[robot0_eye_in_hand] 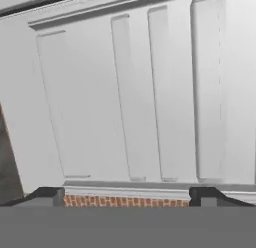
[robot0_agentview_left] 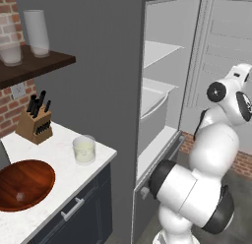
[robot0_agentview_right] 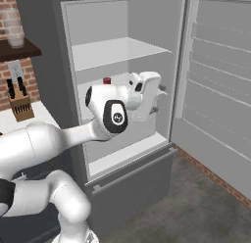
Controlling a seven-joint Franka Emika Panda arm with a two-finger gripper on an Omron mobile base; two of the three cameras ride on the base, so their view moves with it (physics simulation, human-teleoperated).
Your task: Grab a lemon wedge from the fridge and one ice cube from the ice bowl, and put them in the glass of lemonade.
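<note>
In front of the open fridge point(robot0_agentview_right: 122, 51), the gripper point(robot0_eye_in_hand: 127, 194) is hanging with fingers point(robot0_eye_in_hand: 47, 196) spread wide apart, empty, facing the ribbed door lining point(robot0_eye_in_hand: 135, 102).

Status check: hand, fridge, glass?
Hand open, empty, facing the inside of the open fridge door. Lemon wedge not spotted. Glass of lemonade and ice bowl wait on counter. Nothing blocking.
</note>
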